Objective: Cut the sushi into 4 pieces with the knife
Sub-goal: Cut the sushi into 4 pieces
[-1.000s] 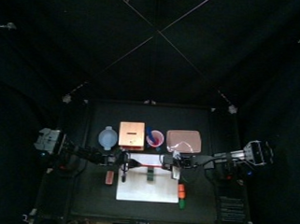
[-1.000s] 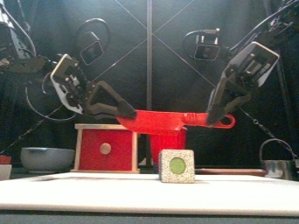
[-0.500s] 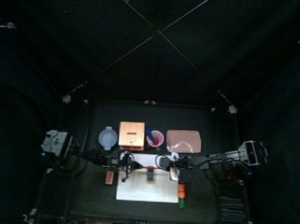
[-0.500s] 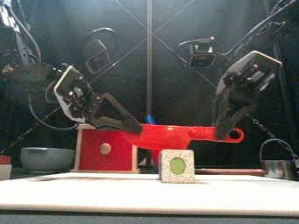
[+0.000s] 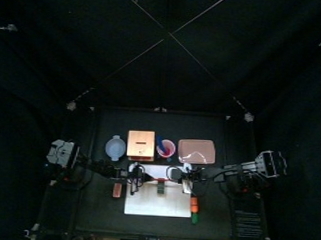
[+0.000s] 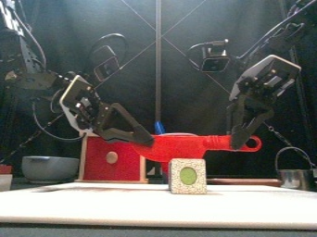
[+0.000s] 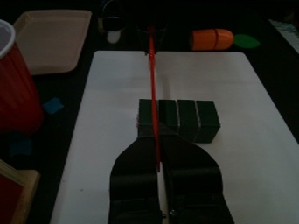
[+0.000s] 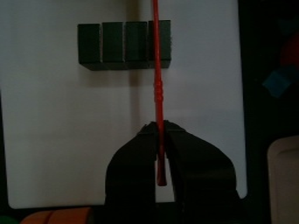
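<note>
The red toy knife (image 6: 186, 143) hangs level just above the sushi roll (image 6: 187, 175), held at both ends. My left gripper (image 6: 139, 139) is shut on the blade's end, my right gripper (image 6: 233, 139) on the handle. The roll, a row of dark green blocks (image 7: 177, 120), lies on the white cutting board (image 7: 233, 96). In the left wrist view the knife (image 7: 152, 79) runs edge-on across the roll, near the seam of an end block. The right wrist view shows the knife (image 8: 156, 87) over the roll (image 8: 126, 44) the same way, between that gripper's (image 8: 160, 144) jaws.
Behind the board stand the blue-grey bowl (image 5: 115, 147), the wooden box with red drawer front (image 6: 114, 155), the red cup (image 7: 12, 79) and the pink tray (image 5: 198, 151). An orange toy (image 7: 212, 38) and a green one (image 7: 247, 39) lie beside the board's right edge.
Both grippers have lowered the knife together; it has come down from well above the roll to just over its top. The roll has not moved.
</note>
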You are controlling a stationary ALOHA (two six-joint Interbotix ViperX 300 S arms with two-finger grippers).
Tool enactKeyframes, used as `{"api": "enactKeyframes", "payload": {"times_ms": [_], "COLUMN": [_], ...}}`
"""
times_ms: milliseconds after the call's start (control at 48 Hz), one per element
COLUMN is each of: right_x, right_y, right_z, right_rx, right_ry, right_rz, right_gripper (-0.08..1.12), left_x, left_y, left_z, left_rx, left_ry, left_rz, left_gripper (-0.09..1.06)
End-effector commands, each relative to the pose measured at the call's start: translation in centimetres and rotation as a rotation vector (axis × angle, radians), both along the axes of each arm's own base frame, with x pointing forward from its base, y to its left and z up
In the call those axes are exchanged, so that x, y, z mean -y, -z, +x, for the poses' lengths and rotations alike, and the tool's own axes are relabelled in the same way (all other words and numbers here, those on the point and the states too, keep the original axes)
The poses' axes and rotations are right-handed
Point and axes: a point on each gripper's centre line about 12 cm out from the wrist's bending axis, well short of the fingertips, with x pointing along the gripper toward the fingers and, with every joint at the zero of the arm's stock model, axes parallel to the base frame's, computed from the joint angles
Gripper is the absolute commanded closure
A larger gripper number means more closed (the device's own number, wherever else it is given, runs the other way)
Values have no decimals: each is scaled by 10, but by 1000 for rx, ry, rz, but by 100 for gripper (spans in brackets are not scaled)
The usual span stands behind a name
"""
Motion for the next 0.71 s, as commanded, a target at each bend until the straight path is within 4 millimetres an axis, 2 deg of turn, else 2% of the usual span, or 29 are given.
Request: {"api": "enactKeyframes", "payload": {"times_ms": [21, 396, 708], "right_x": [-6, -13, -6], "right_y": [0, 3, 39], "right_z": [5, 10, 9], "right_rx": [15, 15, -90], "right_ry": [-15, -34, -22], "right_rz": [6, 7, -10], "right_gripper": [92, 92, 93], "left_x": [0, 7, -3], "left_y": [0, 8, 27], "left_z": [5, 2, 1], "left_rx": [-8, -67, -120], "left_ry": [-5, 16, -47], "left_rz": [-8, -12, -25], "left_gripper": [79, 79, 79]}}
